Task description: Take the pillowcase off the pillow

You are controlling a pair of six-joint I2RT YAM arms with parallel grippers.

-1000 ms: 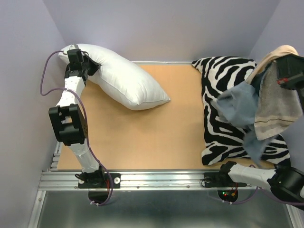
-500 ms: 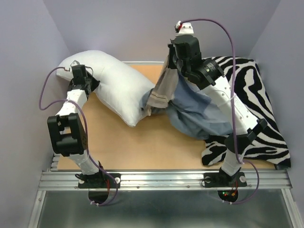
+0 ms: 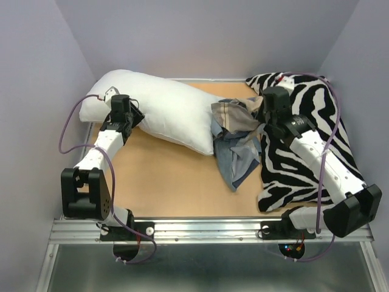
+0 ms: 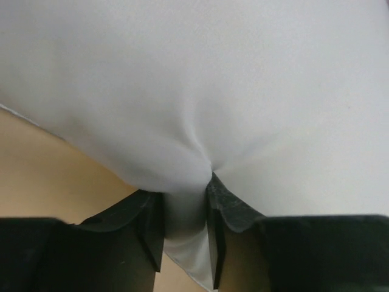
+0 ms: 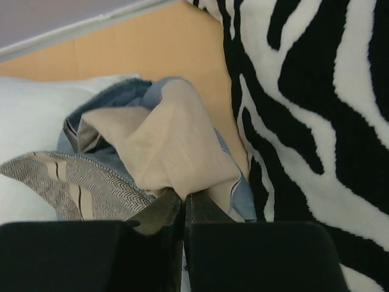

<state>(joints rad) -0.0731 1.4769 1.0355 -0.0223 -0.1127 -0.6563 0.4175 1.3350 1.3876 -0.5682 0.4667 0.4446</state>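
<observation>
The white pillow (image 3: pixel 170 106) lies across the back left of the table. My left gripper (image 3: pixel 129 115) is opening on a fold of the pillow's near left edge; the left wrist view shows white pillow fabric (image 4: pixel 213 91) in my left gripper (image 4: pixel 185 204). The striped blue-grey pillowcase (image 3: pixel 237 146) lies bunched at the pillow's right end and trails toward the front. My right gripper (image 3: pixel 258 117) is shut on its tan fold. The right wrist view shows the pillowcase (image 5: pixel 164 140) pinched in my right gripper (image 5: pixel 184 199), with the pillow (image 5: pixel 24 121) behind it.
A black-and-white zebra-print cushion (image 3: pixel 304 152) fills the right side of the wooden table (image 3: pixel 170 182), under my right arm; it also shows in the right wrist view (image 5: pixel 316 91). Purple walls close in the back and sides. A metal rail (image 3: pixel 206 231) runs along the near edge.
My right gripper carried the pillowcase from the far right, over the centre, down to the pillow's right end. The pillow swung to lie more level. My left gripper moved right and nearer with it.
</observation>
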